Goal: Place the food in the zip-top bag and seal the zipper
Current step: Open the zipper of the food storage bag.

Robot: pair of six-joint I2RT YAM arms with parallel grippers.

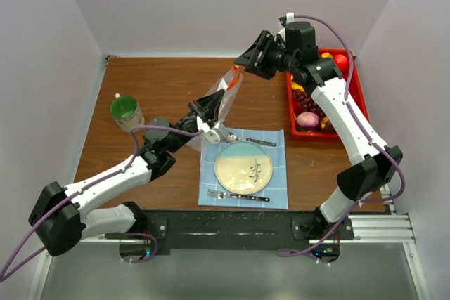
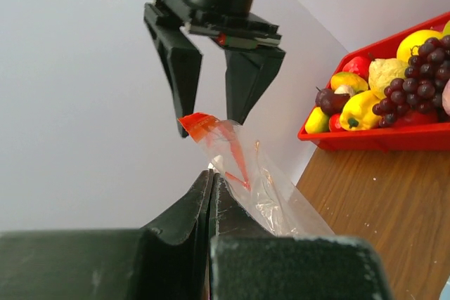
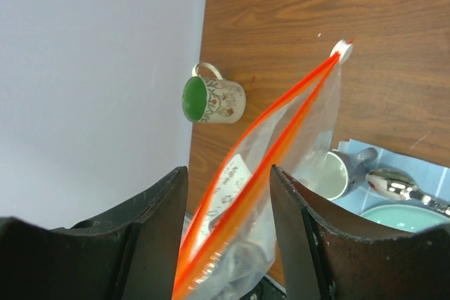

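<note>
Overhead, the clear crinkly zip-top bag (image 1: 223, 96) hangs between both arms above a brown wooden table (image 1: 169, 82), white walls (image 1: 211, 5) around; left wrist shows the left gripper (image 2: 211, 177) pinched on it, glossy toy food (image 2: 358, 110) in a red plastic tray (image 2: 380, 137); right wrist shows its orange-red zipper (image 3: 281, 112) between the right gripper's (image 3: 228, 173) spread fingers.

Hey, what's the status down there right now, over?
Left gripper shut on bag, holding it up. Right gripper open, straddling zipper. Food in red tray, not bagged. Nothing in the way.
</note>
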